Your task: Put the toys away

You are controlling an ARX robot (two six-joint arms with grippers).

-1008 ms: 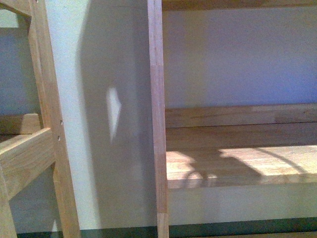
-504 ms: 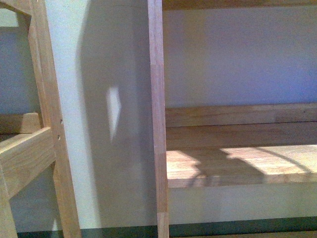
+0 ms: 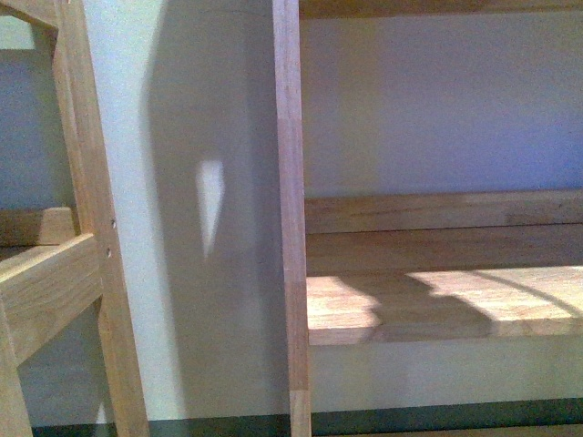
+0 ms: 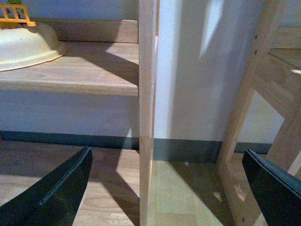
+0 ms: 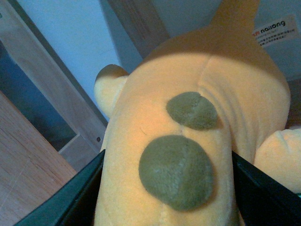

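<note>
Between my right gripper fingers the plush toy sits pinched so I can carry it to the wooden shelf, left gripper spread, empty.

Light wooden shelf board, sun-striped, butts against tall wooden upright post. Cream plastic basin sits on that board, well clear of the post. Slanted wooden ladder frame stands beyond the post's other side.
</note>
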